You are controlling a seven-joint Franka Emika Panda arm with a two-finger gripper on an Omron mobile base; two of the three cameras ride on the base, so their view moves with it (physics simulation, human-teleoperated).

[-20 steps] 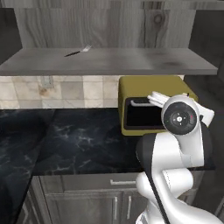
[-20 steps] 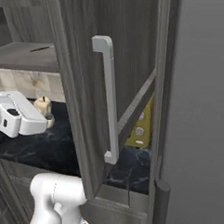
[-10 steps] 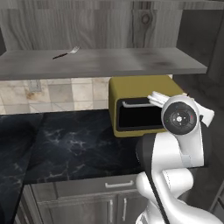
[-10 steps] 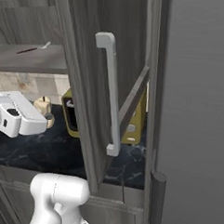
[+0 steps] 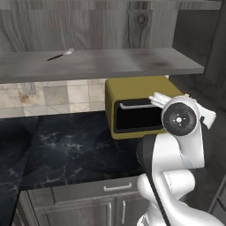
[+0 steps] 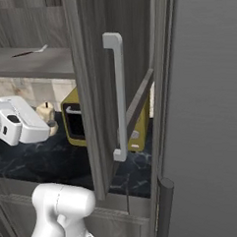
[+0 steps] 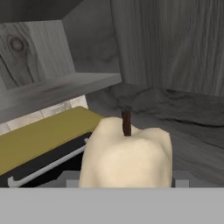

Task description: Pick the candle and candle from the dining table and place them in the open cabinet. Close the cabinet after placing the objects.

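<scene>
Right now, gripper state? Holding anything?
Gripper: closed on the candle, carried in front of the yellow microwave.

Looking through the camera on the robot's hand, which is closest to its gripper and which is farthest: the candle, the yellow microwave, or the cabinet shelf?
1. Candle: right in the gripper, filling the foreground.
2. Microwave: just behind the candle, lower left.
3. Cabinet shelf: beyond and above the microwave, upper left.
</scene>
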